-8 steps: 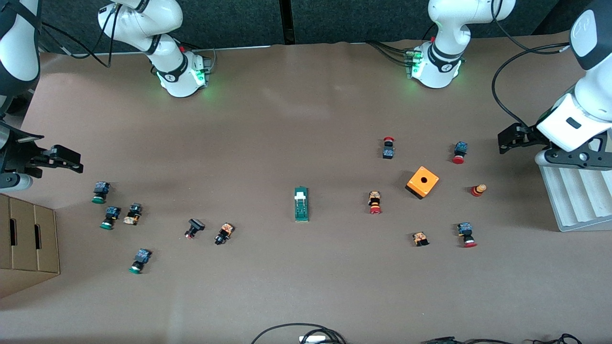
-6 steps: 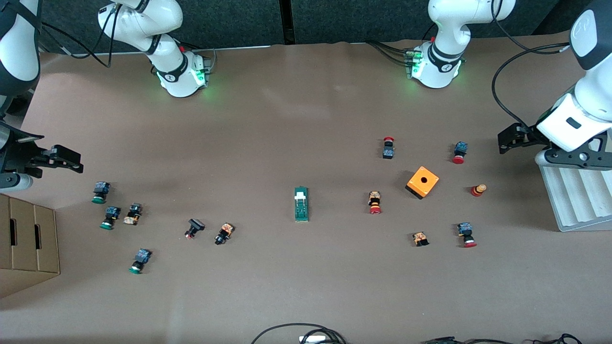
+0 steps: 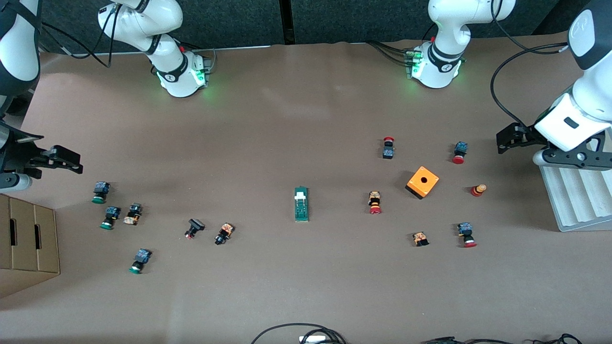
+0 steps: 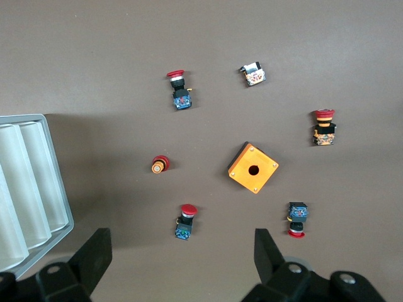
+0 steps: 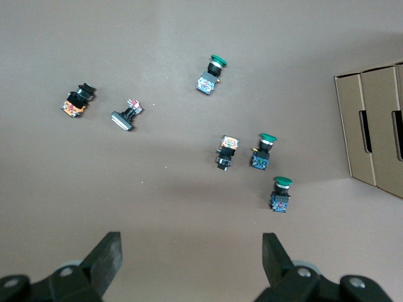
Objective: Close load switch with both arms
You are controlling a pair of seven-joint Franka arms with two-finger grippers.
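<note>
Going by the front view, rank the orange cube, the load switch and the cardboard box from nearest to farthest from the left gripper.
From the left gripper, open at its own end of the table:
1. Orange cube, at the left arm's end, among the red buttons.
2. Load switch, mid-table.
3. Cardboard box, at the right arm's end, near the open right gripper.

The load switch (image 3: 301, 204) is dark green with a white lever piece. Near the black left gripper (image 4: 182, 258) sit an orange cube (image 4: 253, 168) and red-capped buttons (image 4: 184, 221). Under the black right gripper (image 5: 191, 261) lie green-capped buttons (image 5: 280, 192); beside it stands a tan cardboard box (image 5: 378, 126).
</note>
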